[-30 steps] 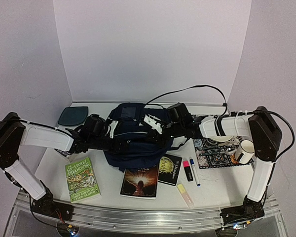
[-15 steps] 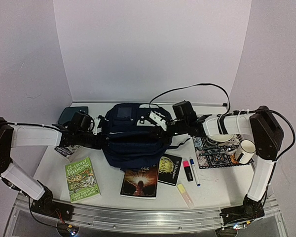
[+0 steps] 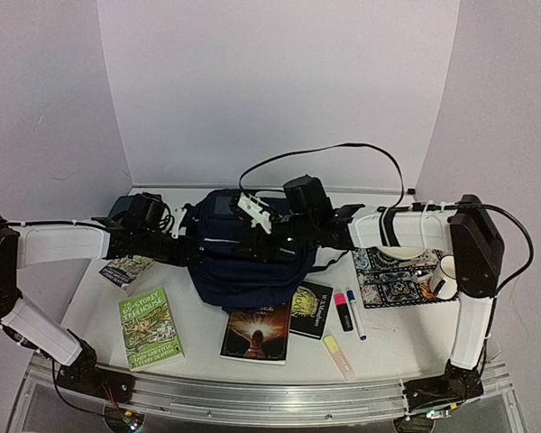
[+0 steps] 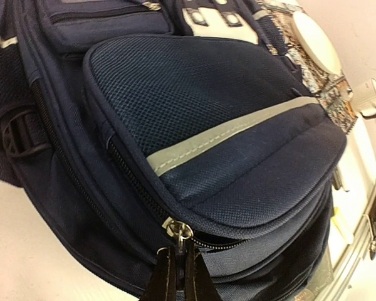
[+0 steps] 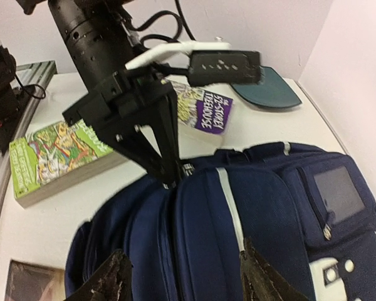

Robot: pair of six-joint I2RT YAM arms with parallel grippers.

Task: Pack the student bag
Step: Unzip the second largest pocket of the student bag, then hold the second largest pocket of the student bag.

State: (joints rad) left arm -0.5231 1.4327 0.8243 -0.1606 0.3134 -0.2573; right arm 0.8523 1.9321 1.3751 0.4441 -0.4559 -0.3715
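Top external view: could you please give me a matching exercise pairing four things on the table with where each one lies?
Things:
1 green book
2 white mug
3 student bag
4 yellow highlighter

Places:
A far right, on the patterned mat
B in the middle
C near edge, right of centre
D near left

Pairs: 1-D, 2-A, 3-B, 4-C.

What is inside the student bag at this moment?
Its contents cannot be seen: the navy fabric of the student bag covers the interior in every view. The left gripper pinches a zip pull at its edge. The green book and markers lie outside it.
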